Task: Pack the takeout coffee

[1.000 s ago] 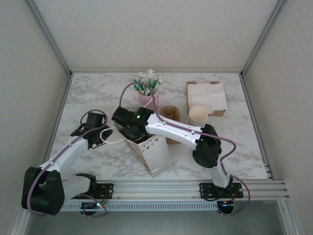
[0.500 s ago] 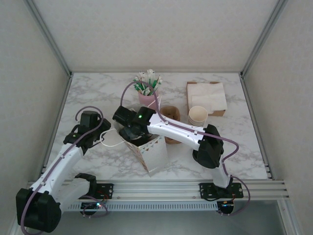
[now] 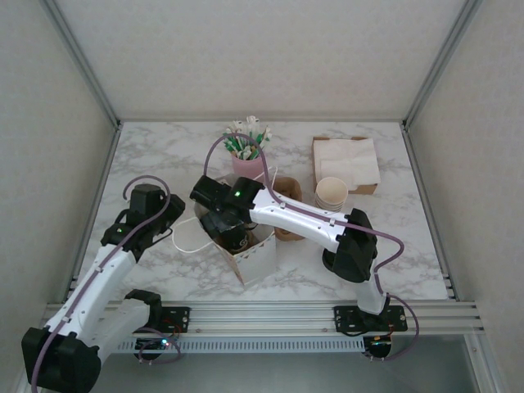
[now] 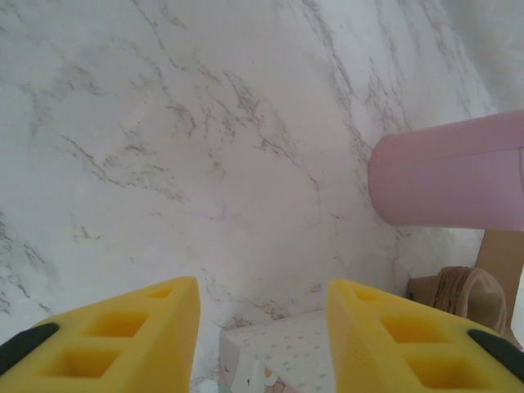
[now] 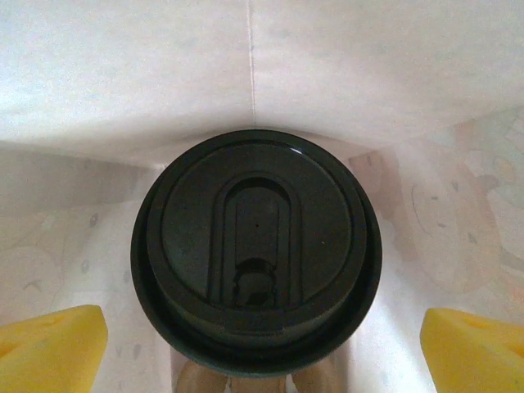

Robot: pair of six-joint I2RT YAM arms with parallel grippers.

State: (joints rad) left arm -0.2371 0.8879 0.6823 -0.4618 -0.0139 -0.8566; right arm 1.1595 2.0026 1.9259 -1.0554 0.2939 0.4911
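The overhead view is giving the count: two white-and-black arms, one white paper gift bag with pastel triangle trim (image 3: 258, 260), one pink cylindrical cup (image 3: 248, 166) bristling with green-and-white sticks, one stack of lidless cream paper cups (image 3: 332, 195), one brown cardboard tray of white napkins (image 3: 348, 162), and a cluster of brown corrugated sleeves (image 3: 285, 196) (too bunched to count). All of them are sitting on the white marble desk (image 3: 164, 155). The bag is standing near the front middle, and its white loop handle (image 3: 184, 233) is trailing out to the left. From above, the right arm is reaching over the bag's mouth and covering most of it.

The right wrist camera is looking straight down into the bag. One small paper cup with a round black plastic lid (image 5: 254, 246) is sitting upright inside, with white bag walls (image 5: 246, 65) rising around it. The right hand (image 5: 262, 348) is hanging over the lid with its yellow fingers (image 5: 49, 348) spread wide, one on each side and touching nothing.

The left wrist camera is giving a low view across the desk. The left hand (image 4: 262, 299) is holding its fingers partway apart with bare marble between them, gripping nothing. The bag's lower side (image 4: 278, 352) is showing just past the fingertips, and the pink cup (image 4: 450, 180) and the sleeves (image 4: 463, 295) are standing off to the right.
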